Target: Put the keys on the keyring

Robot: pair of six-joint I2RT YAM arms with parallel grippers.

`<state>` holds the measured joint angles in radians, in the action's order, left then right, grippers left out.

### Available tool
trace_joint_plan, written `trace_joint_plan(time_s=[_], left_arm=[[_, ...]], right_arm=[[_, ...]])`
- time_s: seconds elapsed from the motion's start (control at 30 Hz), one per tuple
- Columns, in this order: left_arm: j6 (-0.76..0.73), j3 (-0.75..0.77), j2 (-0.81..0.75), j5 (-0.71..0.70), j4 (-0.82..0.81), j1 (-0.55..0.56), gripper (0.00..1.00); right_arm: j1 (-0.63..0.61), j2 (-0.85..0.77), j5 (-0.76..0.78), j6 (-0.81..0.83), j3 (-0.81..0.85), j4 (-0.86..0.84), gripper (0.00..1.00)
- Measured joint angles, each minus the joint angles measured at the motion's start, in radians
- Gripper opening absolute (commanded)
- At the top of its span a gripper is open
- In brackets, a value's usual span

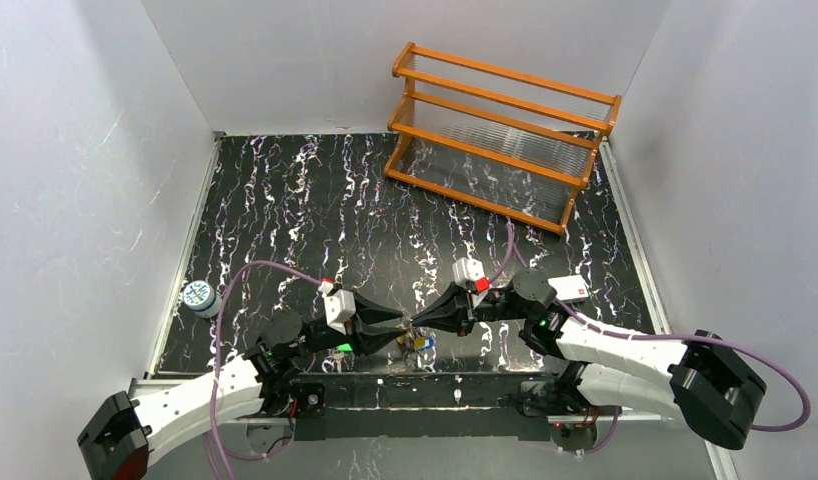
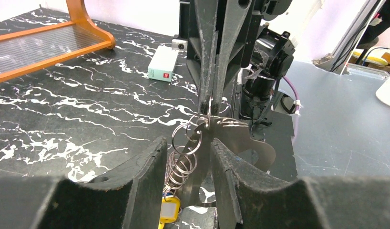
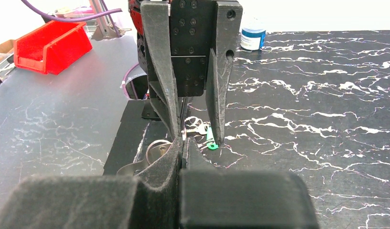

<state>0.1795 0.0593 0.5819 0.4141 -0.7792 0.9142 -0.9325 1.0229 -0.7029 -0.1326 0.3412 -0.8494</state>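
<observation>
My two grippers meet tip to tip near the table's front edge. The right gripper (image 1: 426, 320) (image 3: 183, 141) is shut on the top of the keyring (image 2: 245, 139) (image 3: 155, 151), a flat silvery metal loop hanging below its tips. The left gripper (image 1: 399, 322) (image 2: 188, 143) stands open, its fingers straddling the keyring's edge and a chain of small wire rings (image 2: 182, 160). The keys hang below: a yellow head (image 2: 169, 210), a green one (image 3: 211, 143) by the left gripper's far finger, and a small cluster (image 1: 423, 342) seen from above.
An orange wooden rack (image 1: 503, 135) stands at the back right. A blue-white can (image 1: 198, 297) sits at the table's left edge. A small white box (image 1: 569, 288) lies just behind the right arm. A red bin (image 3: 50, 45) sits off the table.
</observation>
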Motion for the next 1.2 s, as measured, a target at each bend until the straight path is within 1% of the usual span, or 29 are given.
trace_joint_plan(time_s=[0.43, 0.5, 0.57, 0.73, 1.07, 1.2], left_arm=[[0.004, 0.013, -0.014, 0.014, -0.032, 0.005, 0.4], [0.004, 0.019, -0.014, 0.014, -0.034, 0.006, 0.37], [0.004, 0.023, -0.013, 0.014, -0.036, 0.006, 0.31], [0.005, 0.029, 0.006, 0.019, -0.037, 0.01, 0.2], [0.005, 0.049, 0.067, 0.035, -0.037, 0.018, 0.15], [0.005, 0.054, 0.079, 0.038, -0.037, 0.021, 0.19]], right_arm=[[0.0, 0.008, 0.0, -0.016, -0.005, -0.015, 0.01], [0.0, 0.009, 0.0, -0.019, -0.005, -0.015, 0.01], [0.0, 0.012, 0.0, -0.021, -0.005, -0.016, 0.01], [0.0, 0.013, 0.0, -0.022, -0.005, -0.016, 0.01], [0.0, 0.013, 0.001, -0.022, -0.005, -0.016, 0.01], [0.0, 0.016, 0.0, -0.022, -0.005, -0.016, 0.01]])
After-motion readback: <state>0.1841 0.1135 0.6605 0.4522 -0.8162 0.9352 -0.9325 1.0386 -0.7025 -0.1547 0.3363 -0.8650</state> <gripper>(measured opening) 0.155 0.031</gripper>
